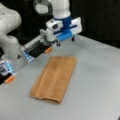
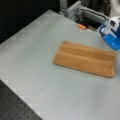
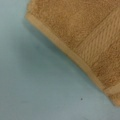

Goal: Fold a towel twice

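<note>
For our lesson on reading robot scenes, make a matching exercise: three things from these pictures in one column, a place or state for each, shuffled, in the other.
Things:
1. towel
2. claw
3. table

Descriptions:
A. grey, flat, bearing the cloth
B. raised above the table, past one short end of the towel
C. orange-brown, lying as a long, narrow rectangle

Pairs: 1-C, 2-B, 3-A

A grey table [image 1: 100, 82] is seen in both front views. Two orange tabs [image 1: 48, 50] [image 1: 9, 79] are set at its ten o'clock edge. A black perforated board [image 2: 15, 107] is seen at seven o'clock.
</note>
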